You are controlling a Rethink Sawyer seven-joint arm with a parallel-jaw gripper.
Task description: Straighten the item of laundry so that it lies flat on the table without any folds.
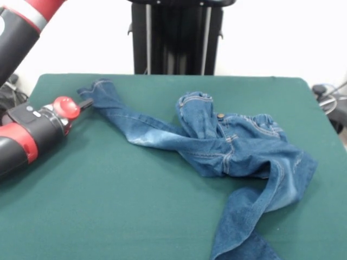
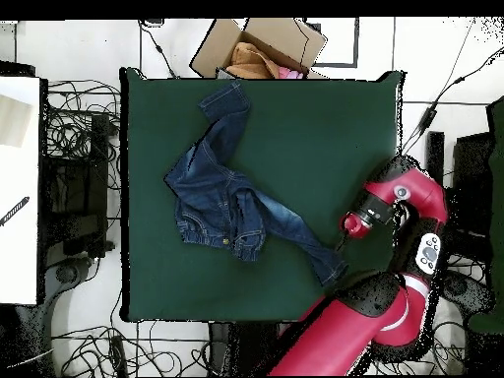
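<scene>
I saw the jeans (image 1: pixel 227 146) lying crumpled on the table (image 1: pixel 108 206). The gripper (image 1: pixel 87 101) sat at one leg's cuff (image 1: pixel 100 86); I couldn't tell whether it gripped.

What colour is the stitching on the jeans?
Pale, whitish stitching on the jeans, clearest in the front view.

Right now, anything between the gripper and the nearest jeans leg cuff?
Nothing. In the front view the gripper tip sits right at the jeans leg cuff, no object between. The overhead view agrees: only green table around it.
</scene>
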